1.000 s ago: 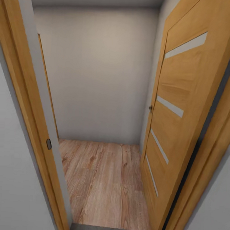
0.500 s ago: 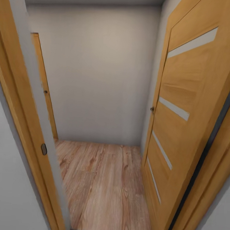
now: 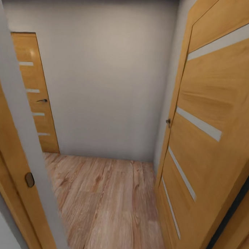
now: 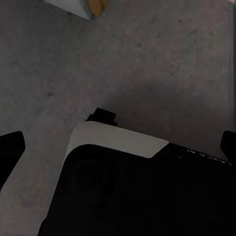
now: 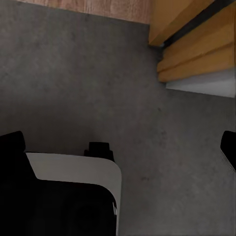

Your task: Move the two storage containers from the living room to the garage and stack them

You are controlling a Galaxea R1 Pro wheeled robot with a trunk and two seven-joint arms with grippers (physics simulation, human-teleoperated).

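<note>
Camera advanced through doorway, open wooden door (image 3: 211, 117) hard right, plank floor (image 3: 106, 203) ahead, both jaws spread, empty.

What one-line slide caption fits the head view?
Through a doorway: an open wooden door at right, wood-plank floor, pale wall, and a closed door at left.

An open door (image 3: 211, 135) stands at the right, a door frame (image 3: 18, 159) at the left. Between them the plank floor (image 3: 106, 207) runs ahead to a wall (image 3: 105, 76). A closed door (image 3: 35, 95) stands at that wall's left end.
</note>
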